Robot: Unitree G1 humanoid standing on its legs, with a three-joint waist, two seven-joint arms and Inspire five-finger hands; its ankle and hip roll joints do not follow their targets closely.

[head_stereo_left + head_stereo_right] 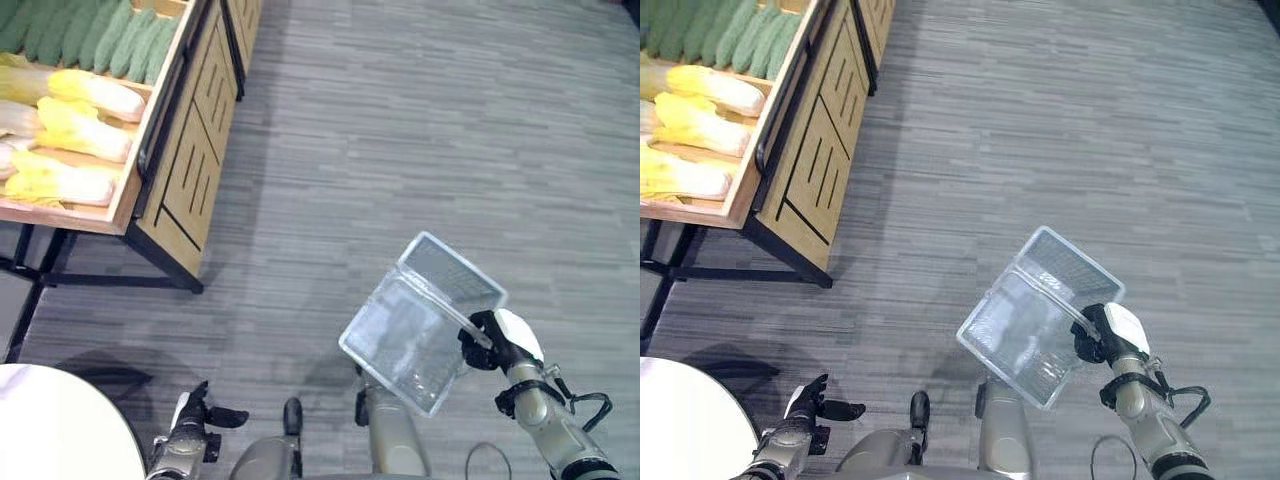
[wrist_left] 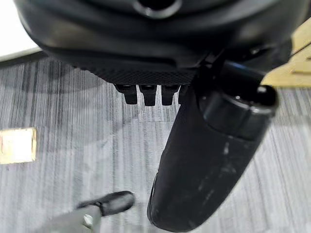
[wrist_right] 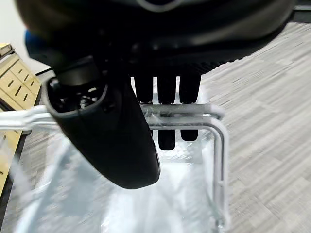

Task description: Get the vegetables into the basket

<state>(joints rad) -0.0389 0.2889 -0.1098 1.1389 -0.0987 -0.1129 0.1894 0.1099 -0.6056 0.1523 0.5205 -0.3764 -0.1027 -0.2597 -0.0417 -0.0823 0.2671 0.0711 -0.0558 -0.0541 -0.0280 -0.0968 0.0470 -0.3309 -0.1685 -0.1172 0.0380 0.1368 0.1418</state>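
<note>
Left eye view: nearest the camera, the left hand (image 1: pixel 195 418) hangs low at the lower left over grey floor (image 1: pixel 400 130), fingers loosely extended, holding nothing. Right hand (image 1: pixel 490 342) at lower right, curled round the handle of a clear plastic basket (image 1: pixel 415 325), which is tilted and looks empty. Wooden produce stand (image 1: pixel 190 150) at upper left, well apart from the basket; yellow-white cabbages (image 1: pixel 80 125) lie in its front bin, green cucumber-like vegetables (image 1: pixel 90 35) in the bin behind. White round tabletop (image 1: pixel 50 430) at the bottom left corner.

Right eye view: same layout; nothing further.

Left wrist view: fingers (image 2: pixel 146 93) point out in a relaxed row, thumb beside them, mostly floor beyond.

Right wrist view: fingers (image 3: pixel 167 121) wrapped over the basket's thin handle bar (image 3: pixel 194 110), thumb closed beneath it.

Judgement: cabbages probably moderately heavy, leafy and easily bruised; take each round the firm middle rather than the loose leaf tips. Green ones look firmer and bumpy, so grip mid-length. Basket seems light and stiff, likely to swing from its handle.
</note>
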